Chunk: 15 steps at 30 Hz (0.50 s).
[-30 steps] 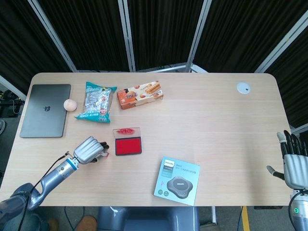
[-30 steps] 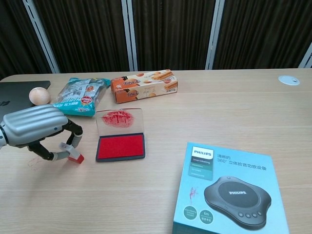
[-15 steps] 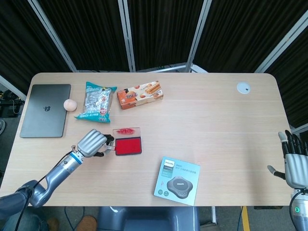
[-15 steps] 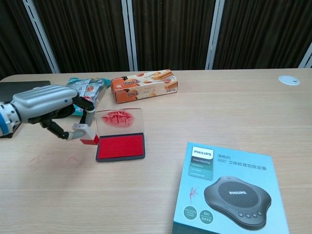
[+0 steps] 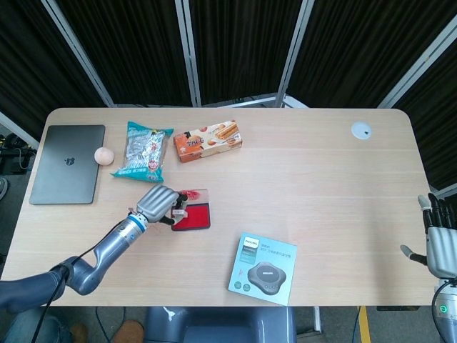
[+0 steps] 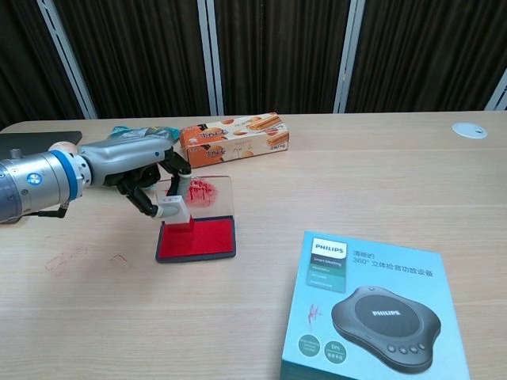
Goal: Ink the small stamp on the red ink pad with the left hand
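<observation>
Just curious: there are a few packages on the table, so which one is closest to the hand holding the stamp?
The blue snack bag, just beyond the left hand. The orange box and Philips box lie farther off.

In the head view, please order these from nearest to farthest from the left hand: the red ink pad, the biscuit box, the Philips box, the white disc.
From the left hand:
1. Red ink pad, directly beside the hand, on its right in the picture.
2. Biscuit box, toward the table's far edge.
3. Philips box, near the front edge.
4. White disc, at the far right corner.

Laptop (image 5: 67,163) w/ egg (image 5: 104,155), snack bag (image 5: 143,149), biscuit box (image 5: 208,140), Philips box (image 5: 263,268)
</observation>
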Each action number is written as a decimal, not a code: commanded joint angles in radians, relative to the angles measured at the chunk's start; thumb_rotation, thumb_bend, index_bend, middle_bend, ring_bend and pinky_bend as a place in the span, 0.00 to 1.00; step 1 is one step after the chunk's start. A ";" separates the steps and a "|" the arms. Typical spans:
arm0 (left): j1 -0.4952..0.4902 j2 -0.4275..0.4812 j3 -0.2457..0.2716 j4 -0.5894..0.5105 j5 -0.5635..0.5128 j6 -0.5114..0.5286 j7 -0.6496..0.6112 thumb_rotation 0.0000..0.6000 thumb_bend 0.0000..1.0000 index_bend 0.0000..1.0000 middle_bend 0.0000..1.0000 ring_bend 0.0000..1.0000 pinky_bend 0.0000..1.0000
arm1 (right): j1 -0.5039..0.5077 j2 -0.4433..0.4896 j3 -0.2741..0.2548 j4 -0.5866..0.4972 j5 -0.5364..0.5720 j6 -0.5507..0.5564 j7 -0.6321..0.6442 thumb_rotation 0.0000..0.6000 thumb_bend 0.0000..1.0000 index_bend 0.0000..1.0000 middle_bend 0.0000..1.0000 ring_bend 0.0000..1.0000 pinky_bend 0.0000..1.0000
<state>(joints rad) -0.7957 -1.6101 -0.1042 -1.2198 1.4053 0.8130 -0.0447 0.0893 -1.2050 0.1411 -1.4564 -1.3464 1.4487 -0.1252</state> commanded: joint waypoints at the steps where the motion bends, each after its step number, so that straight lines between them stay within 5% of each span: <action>1: -0.009 -0.014 -0.004 0.007 -0.014 -0.013 0.004 1.00 0.45 0.61 0.57 0.88 0.91 | 0.000 0.000 0.000 0.001 0.001 -0.001 0.001 1.00 0.00 0.00 0.00 0.00 0.00; 15: -0.020 -0.076 0.009 0.075 -0.025 -0.016 0.032 1.00 0.45 0.62 0.57 0.88 0.91 | 0.004 -0.001 0.003 0.006 0.008 -0.007 0.007 1.00 0.00 0.00 0.00 0.00 0.00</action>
<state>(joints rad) -0.8140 -1.6810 -0.0968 -1.1508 1.3820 0.7995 -0.0129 0.0927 -1.2059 0.1440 -1.4506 -1.3388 1.4412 -0.1179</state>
